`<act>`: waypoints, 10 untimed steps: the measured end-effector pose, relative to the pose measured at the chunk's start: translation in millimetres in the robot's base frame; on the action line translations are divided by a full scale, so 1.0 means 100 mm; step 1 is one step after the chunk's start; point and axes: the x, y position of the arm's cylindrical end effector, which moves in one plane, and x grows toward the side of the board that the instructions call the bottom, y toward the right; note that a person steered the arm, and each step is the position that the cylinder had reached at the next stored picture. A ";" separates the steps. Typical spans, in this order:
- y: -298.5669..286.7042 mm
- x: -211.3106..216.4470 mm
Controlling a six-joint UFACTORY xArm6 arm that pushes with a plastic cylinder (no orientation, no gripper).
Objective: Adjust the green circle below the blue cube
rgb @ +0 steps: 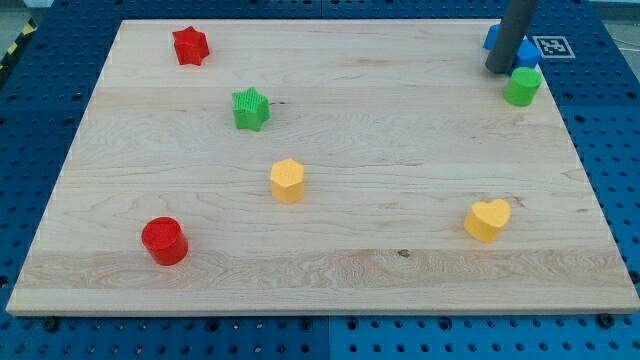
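Observation:
The green circle (pixel 522 86) stands near the board's top right edge. The blue cube (pixel 524 50) lies just above it, partly hidden behind the dark rod. My tip (pixel 498 69) rests on the board just left of the green circle and at the lower left of the blue cube, close to both.
A red star (pixel 190 46) is at the top left, a green star (pixel 251 109) below and right of it. A yellow hexagon (pixel 287 181) is near the middle, a red cylinder (pixel 164 241) at lower left, a yellow heart (pixel 487 220) at lower right. A fiducial tag (pixel 551 46) sits off the board's top right corner.

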 end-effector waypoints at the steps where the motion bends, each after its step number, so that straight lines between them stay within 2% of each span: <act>1: -0.15 0.08; 2: -0.49 0.17; 4: -0.29 0.97; 5: 0.00 0.78; 9: 0.37 0.71; 10: 0.21 0.73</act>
